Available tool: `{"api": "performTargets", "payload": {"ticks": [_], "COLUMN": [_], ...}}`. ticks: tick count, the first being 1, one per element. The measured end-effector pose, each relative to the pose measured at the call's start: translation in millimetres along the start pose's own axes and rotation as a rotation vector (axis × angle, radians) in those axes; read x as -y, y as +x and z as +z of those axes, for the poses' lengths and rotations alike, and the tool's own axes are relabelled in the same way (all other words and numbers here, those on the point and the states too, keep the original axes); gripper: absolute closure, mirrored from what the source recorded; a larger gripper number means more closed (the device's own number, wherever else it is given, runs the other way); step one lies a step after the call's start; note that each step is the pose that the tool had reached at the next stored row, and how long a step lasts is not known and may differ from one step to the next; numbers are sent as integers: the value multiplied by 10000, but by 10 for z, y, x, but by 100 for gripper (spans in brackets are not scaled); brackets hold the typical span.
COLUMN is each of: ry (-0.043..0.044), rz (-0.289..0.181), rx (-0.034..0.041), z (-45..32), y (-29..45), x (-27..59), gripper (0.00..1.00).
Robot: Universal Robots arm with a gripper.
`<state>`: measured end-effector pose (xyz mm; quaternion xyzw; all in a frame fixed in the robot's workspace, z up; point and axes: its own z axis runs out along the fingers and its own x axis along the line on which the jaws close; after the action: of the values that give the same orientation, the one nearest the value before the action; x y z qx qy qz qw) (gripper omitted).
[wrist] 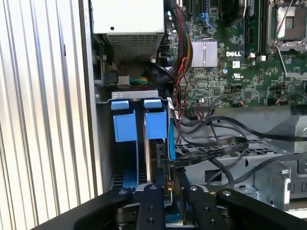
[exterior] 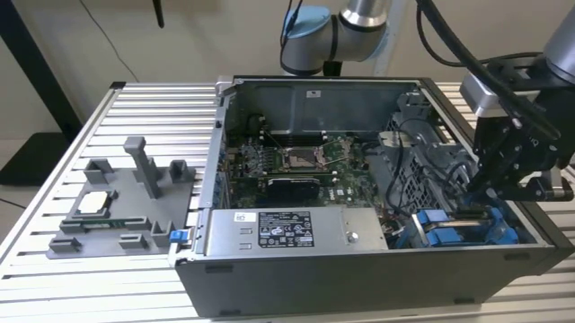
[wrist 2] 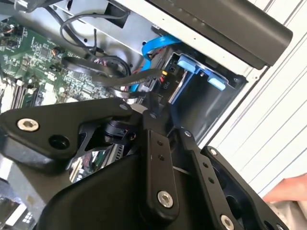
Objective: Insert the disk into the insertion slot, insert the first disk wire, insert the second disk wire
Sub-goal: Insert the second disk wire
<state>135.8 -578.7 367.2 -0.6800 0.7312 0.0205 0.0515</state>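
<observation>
The insertion slot (exterior: 422, 225), a grey cage with blue plastic parts, sits in the open computer case's front corner on the exterior view's right. The disk (wrist: 156, 125) stands on edge inside it, its blue carrier end showing beside a second blue carrier (wrist: 125, 125). My gripper (exterior: 476, 195) reaches down into the case just over the cage. In the first wrist view its fingers (wrist: 154, 201) stand open near the end of a flat black wire (wrist: 216, 147), right at the disk's edge. The same black wire (wrist 2: 120, 79) runs to the gripper (wrist 2: 144, 104) in the second wrist view.
The grey labelled power-supply box (exterior: 287, 230) lies along the case's front wall. The motherboard (exterior: 297, 165) fills the case floor, with loose cables (exterior: 404, 168) beside the cage. A blue cable (wrist 2: 158, 48) curls near the slot. A grey fixture (exterior: 126, 202) stands on the slatted table. A hand (wrist 2: 288, 189) shows outside the case.
</observation>
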Motion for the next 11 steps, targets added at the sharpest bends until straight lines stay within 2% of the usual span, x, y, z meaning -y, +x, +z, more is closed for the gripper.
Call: {"api": "performTargets", "payload": {"ticks": [8,11], "ry": [-77,-98], "rz": [9,12], "rx": [-8,-7], "z": [-292,-336], "y": [-30,-35], "x": [12,14], "gripper": [0,0]}}
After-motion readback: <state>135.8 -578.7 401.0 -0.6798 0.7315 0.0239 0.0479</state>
